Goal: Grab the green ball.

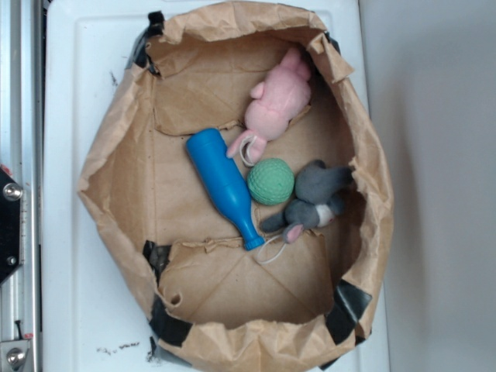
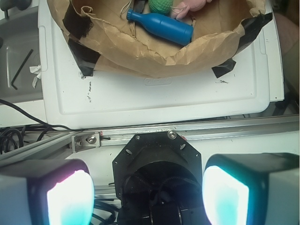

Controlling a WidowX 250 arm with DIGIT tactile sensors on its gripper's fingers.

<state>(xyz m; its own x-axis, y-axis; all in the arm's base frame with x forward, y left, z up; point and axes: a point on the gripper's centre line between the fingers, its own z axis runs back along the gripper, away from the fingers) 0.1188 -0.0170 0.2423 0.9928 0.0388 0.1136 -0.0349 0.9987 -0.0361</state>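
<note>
- Currently your gripper has its fingers spread wide, holding and touching nothing.
- Green ball lies in the paper bag, between blue bottle toy and grey plush.

No readable text, label, brand name or number appears in either view. The white plastic board under the paper bag carries a small embossed mark near its edge, beyond the gripper, too faint to make out. Black scuffs on the board form no letters.
</note>
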